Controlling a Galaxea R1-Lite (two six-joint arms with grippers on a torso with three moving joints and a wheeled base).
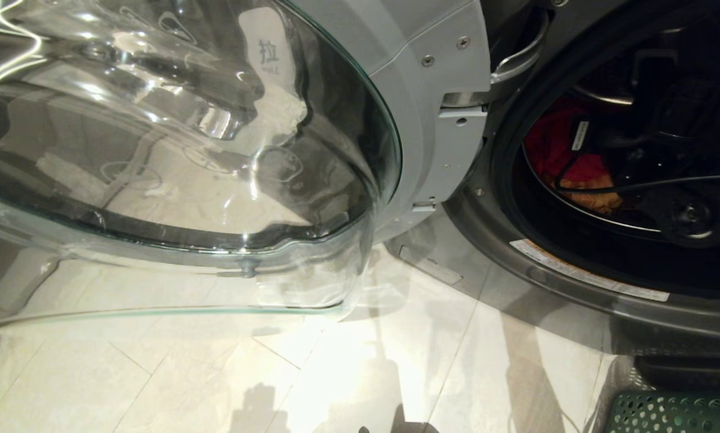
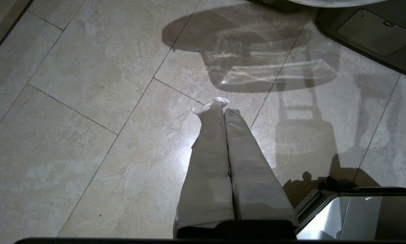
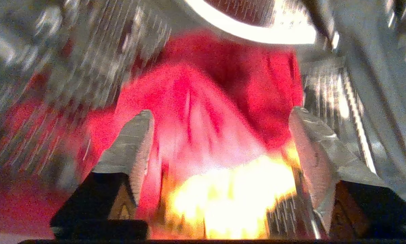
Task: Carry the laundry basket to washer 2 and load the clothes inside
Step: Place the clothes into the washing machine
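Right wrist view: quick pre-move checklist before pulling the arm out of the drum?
1. Right gripper jaws apart, nothing pinched between them: ok.
2. Red garment lying inside the drum: ok.
3. Orange garment fully free of the jaws: cannot tell, glare.
4. Washer door swung open, opening unobstructed: ok.
5. Left gripper shut, over bare floor: ok.
6. Green basket emptied: cannot tell, only its edge shows.

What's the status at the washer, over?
Right gripper open inside the drum, over red garment. Left gripper shut, parked above the floor. Door open; green basket beside washer.
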